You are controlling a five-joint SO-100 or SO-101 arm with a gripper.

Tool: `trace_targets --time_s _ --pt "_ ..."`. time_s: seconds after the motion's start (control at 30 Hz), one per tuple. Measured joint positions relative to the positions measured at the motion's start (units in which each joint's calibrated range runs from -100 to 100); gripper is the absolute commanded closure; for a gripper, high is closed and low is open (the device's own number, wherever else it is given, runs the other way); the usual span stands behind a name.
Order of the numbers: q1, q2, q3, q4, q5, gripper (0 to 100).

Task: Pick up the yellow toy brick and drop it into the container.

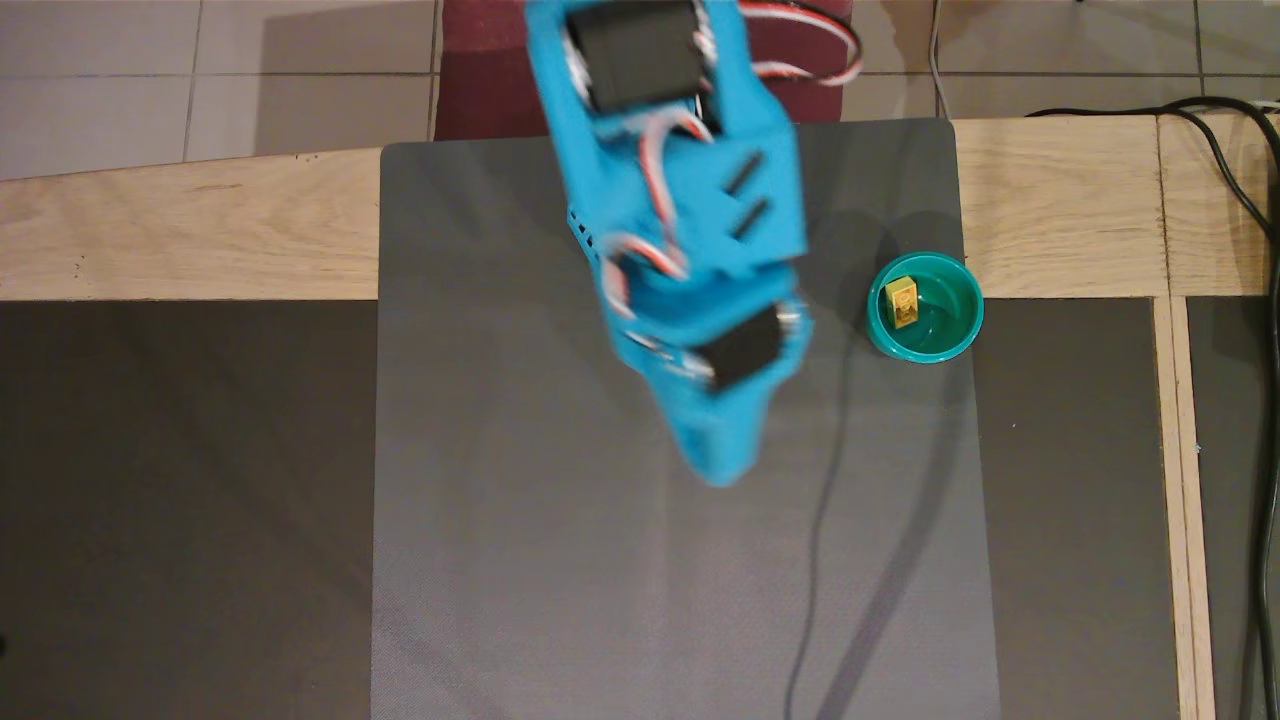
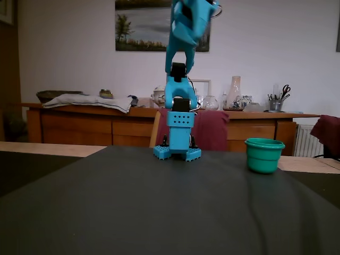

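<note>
The yellow toy brick [image 1: 901, 302] lies inside the teal-green container [image 1: 960, 330], against its left wall in the overhead view. The container stands on the right part of the grey mat and shows in the fixed view [image 2: 264, 155]; the brick is hidden by its wall there. My blue gripper [image 1: 718, 468] is blurred and raised high over the mat's middle, well left of the container. Its fingers taper to one tip with no gap and hold nothing. In the fixed view the arm [image 2: 179, 64] stands tall and its top is cut by the frame edge.
The grey mat [image 1: 560, 560] lies on a wooden table [image 1: 180, 230]. The arm's base [image 2: 177, 153] stands at the mat's far edge. Black cables [image 1: 1245, 190] run along the right side. A sideboard [image 2: 79, 125] with several objects stands behind.
</note>
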Motion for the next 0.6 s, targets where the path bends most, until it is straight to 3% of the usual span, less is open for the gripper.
trace_targets --time_s 0.33,0.6 --pt "5.6 -12.9 14.6 -1.2 -5.8 100" --pt "5.5 -29.6 41.0 -12.8 -5.8 100"
